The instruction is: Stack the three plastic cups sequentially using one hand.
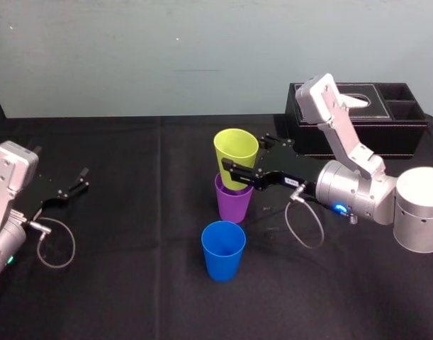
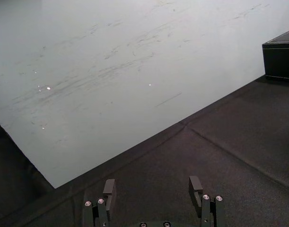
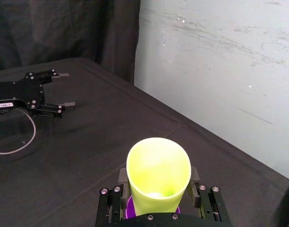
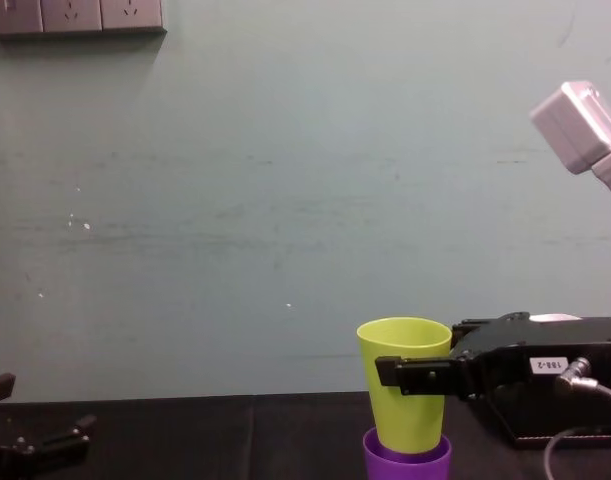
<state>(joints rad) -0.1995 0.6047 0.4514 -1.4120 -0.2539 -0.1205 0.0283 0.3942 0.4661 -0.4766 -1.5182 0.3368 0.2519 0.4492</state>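
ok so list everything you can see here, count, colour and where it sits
yellow-green cup: one, yellow-green, base nested in the purple cup
purple cup: one, purple, table centre, under the yellow-green cup
blue cup: one, blue, upright alone, nearer the robot than the stack
tissue box: one, black, far right of the table
table: one, black cloth
right gripper: one, black, shut on the yellow-green cup
left gripper: one, black, open, parked at table's left

upper cup (image 1: 236, 152) nested in lower cup (image 1: 234, 203), lone cup (image 1: 223, 250) in front, tissue box (image 1: 375, 133) behind right
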